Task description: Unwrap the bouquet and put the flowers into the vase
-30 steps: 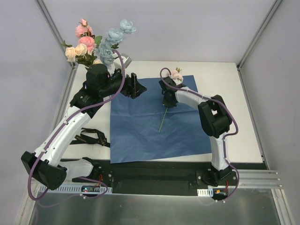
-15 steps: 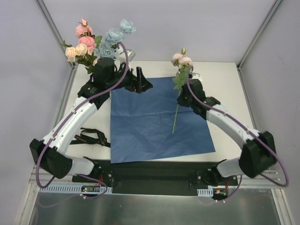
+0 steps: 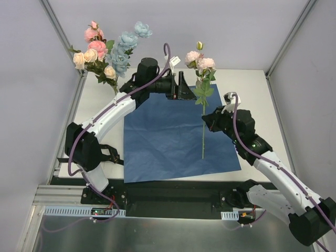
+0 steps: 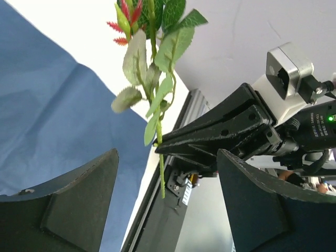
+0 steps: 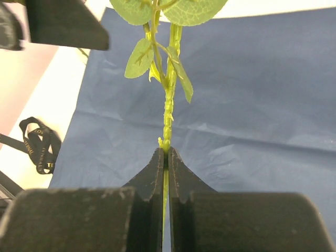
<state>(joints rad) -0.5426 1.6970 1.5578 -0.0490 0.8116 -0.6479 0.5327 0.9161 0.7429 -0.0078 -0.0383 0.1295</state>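
Right claw (image 3: 209,118): closed on the green stem of one flower spray (image 3: 202,89). In the right wrist view the two fingertips are pressed together, with the stem pinched between them just below a leaf node. The spray is held upright above the counter (image 3: 252,100). Its pink blooms are at the top and the lower stem hangs free below the claw, over the blue paper sheet (image 3: 163,142).

Left claw (image 3: 184,88): open, jaws spread wide, holding nothing. It is level with the spray's foliage and just beside it. In the left wrist view the leafy stem and the right claw show in the gap beyond the two fingers (image 4: 73,205). No contact with either finger is visible.

Remaining flowers (image 3: 107,47): pink, cream and light-blue blooms standing upright together at the far left corner of the counter. Their lower stems pass behind the left arm, and the vase cannot be made out.

Blue paper sheet: spread flat at the centre of the counter.

Black ribbon (image 3: 102,154): loose on the counter, just left of the sheet.
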